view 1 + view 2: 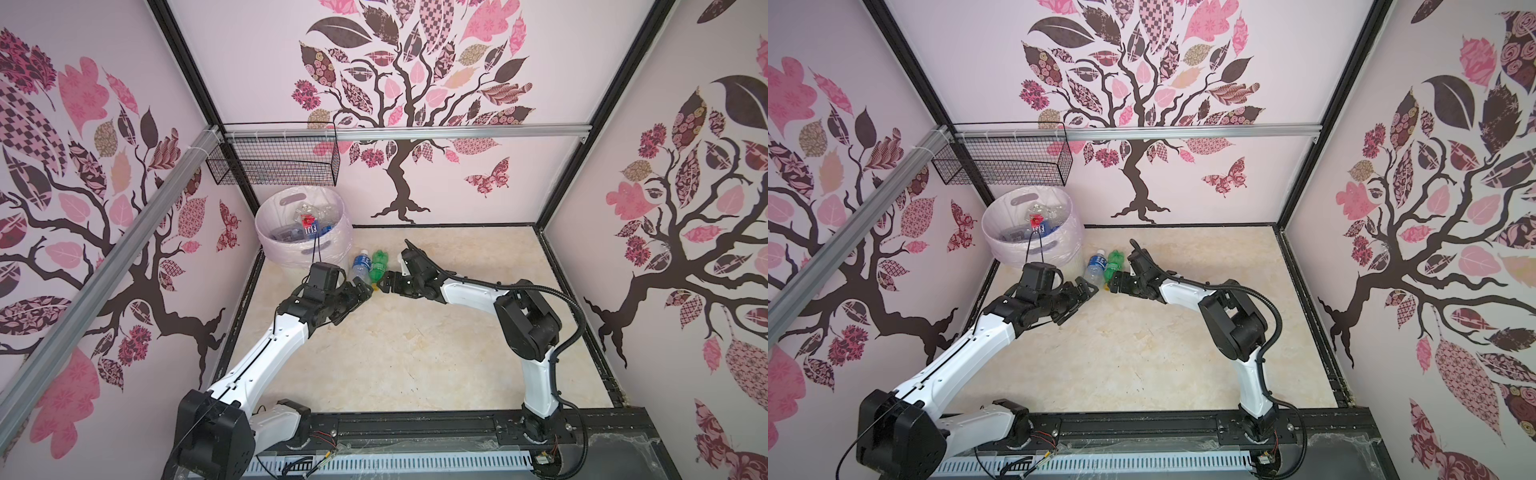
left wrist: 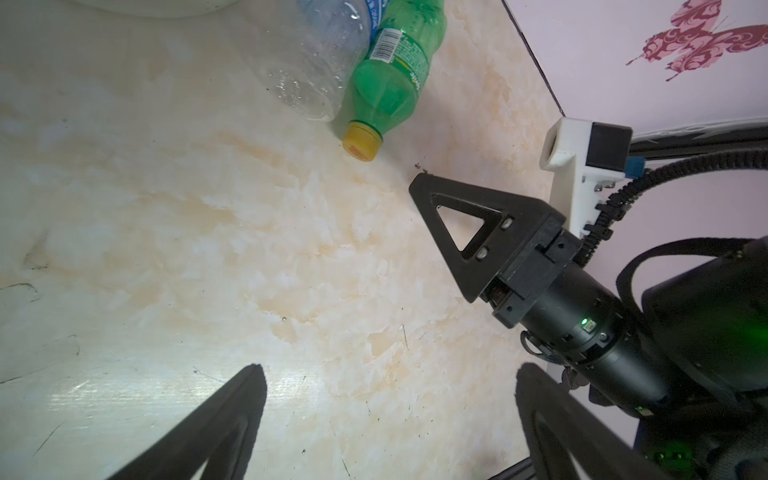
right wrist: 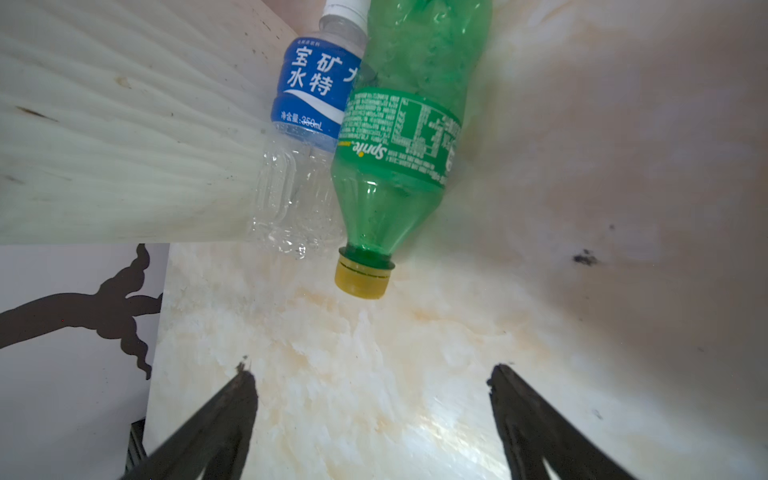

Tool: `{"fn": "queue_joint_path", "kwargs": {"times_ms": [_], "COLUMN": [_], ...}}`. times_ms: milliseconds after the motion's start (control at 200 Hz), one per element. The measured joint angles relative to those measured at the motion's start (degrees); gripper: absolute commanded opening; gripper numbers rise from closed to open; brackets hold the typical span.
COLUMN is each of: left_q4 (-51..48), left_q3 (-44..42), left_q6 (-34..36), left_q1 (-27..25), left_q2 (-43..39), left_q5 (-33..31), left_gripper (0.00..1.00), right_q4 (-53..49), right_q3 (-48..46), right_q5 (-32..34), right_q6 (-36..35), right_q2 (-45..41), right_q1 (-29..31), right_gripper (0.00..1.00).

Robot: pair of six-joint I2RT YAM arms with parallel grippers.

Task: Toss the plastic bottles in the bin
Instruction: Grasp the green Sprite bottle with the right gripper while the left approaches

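Note:
Two plastic bottles lie side by side on the marble floor beside the bin point(image 1: 291, 254) point(image 1: 1017, 251). One is a clear bottle with a blue label point(image 1: 360, 266) point(image 1: 1095, 266) point(image 2: 316, 54) point(image 3: 299, 137), resting against the bin's wall point(image 3: 104, 145). The other is a green bottle with a yellow cap point(image 1: 377, 268) point(image 1: 1112, 266) point(image 2: 390, 79) point(image 3: 399, 145). My right gripper point(image 1: 384, 283) point(image 1: 1115, 283) point(image 3: 372, 372) is open, a short way from the yellow cap. My left gripper point(image 1: 365, 289) point(image 1: 1090, 287) point(image 2: 390, 374) is open and empty near the clear bottle's base.
Several bottles lie inside the bin point(image 1: 307, 226). A black wire mesh basket point(image 1: 274, 160) hangs from the rail above it. The two grippers sit close together, tip to tip. Patterned walls and a black floor frame point(image 1: 557, 266) close in the workspace.

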Motion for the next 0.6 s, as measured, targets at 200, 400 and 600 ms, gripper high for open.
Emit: {"fn": "queue_joint_path", "kwargs": {"times_ms": [200, 400, 600], "left_q4": [0.3, 0.6, 0.6], "left_q3": [-1.9, -1.9, -2.0], "left_q6": [1.1, 2.5, 3.7], "left_q1": [2.9, 3.6, 4.8], "left_q2": [-0.7, -0.2, 1.0], "left_q5": [1.7, 3.3, 4.5], "left_gripper": [0.97, 0.97, 0.97], "right_q4": [1.9, 3.9, 6.1], "right_q3": [4.5, 6.8, 9.5], "right_q5": [-2.4, -3.8, -4.9], "right_q6": [3.5, 7.0, 9.6], "right_q2": [5.6, 10.4, 13.2], "right_q1": [0.0, 0.0, 0.0], "right_gripper": [0.82, 0.77, 0.7]}}
